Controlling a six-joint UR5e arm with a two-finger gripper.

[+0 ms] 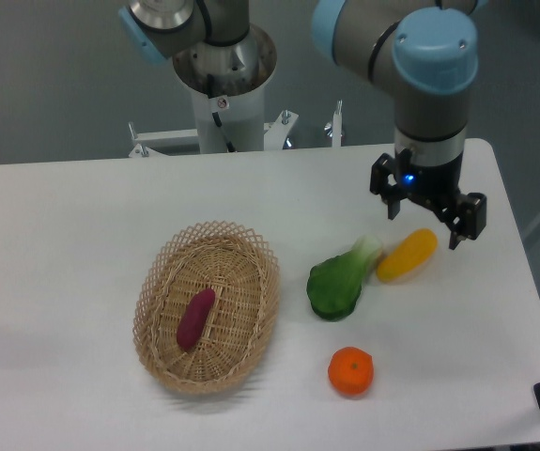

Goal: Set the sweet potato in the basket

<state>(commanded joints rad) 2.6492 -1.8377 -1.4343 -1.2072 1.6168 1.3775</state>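
The magenta sweet potato [195,318] lies inside the woven wicker basket [159,354], slightly left of its middle, pointing up and to the right. My gripper [426,225] hangs open far to the right, high above the yellow vegetable, with nothing between its fingers. It is well apart from the basket.
A yellow squash-like vegetable [407,256] lies under the gripper. A green leafy vegetable [339,281] sits between it and the basket. An orange fruit [350,371] rests near the front edge. The robot's base column [224,86] stands at the back.
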